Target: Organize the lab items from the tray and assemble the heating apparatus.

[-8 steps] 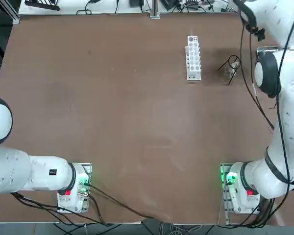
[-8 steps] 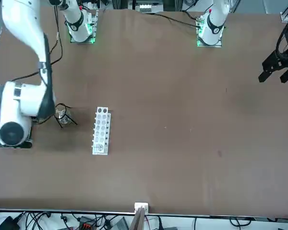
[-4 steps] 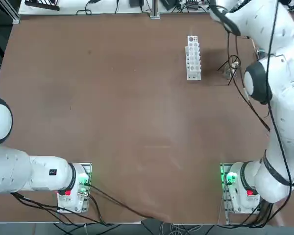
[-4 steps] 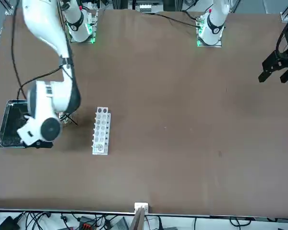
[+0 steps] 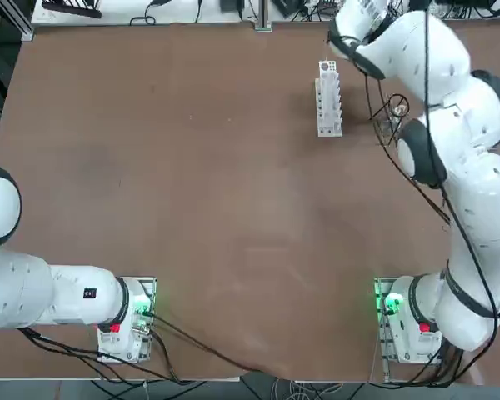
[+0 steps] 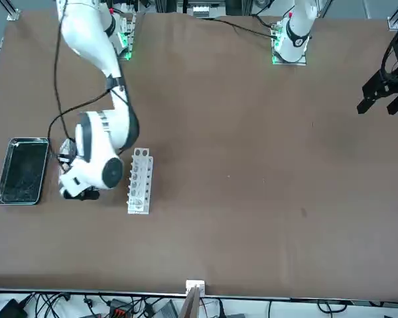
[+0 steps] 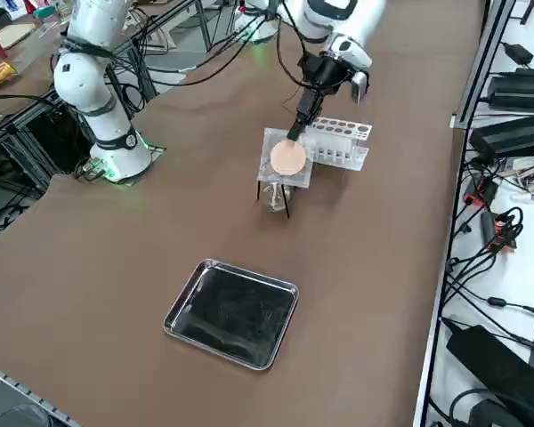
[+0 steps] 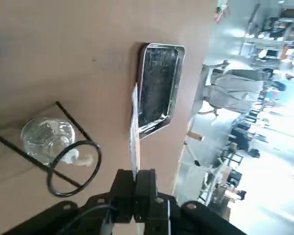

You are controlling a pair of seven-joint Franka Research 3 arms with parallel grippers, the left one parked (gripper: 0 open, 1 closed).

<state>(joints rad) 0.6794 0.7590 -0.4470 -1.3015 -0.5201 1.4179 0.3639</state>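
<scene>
Right gripper [image 7: 295, 130] clamped tight on one edge of the mesh square [image 7: 287, 158], carrying it tilted, sloping down from the fingers, by the tripod stand [image 7: 277, 193], near the bench's far edge on the robot's right side and just beside the white rack [image 7: 339, 142]. From the wrist, mesh seen edge-on [image 8: 133, 132], rising straight out of the pinched fingers [image 8: 146, 183], with the stand's wire ring [image 8: 73, 168] off to one side and a small clear glass item [image 8: 45, 137] sitting between the legs. Best done by centring the tan disc over the ring, bringing the mesh level, lowering slowly until it rests on the ring, then letting go without dragging; light wire legs likely to tip under any sideways push. Tray [image 7: 232, 312] well apart toward the bench's right edge, apparently emptied. Mesh apparently not yet seated, though contact with the ring impossible to judge.
</scene>
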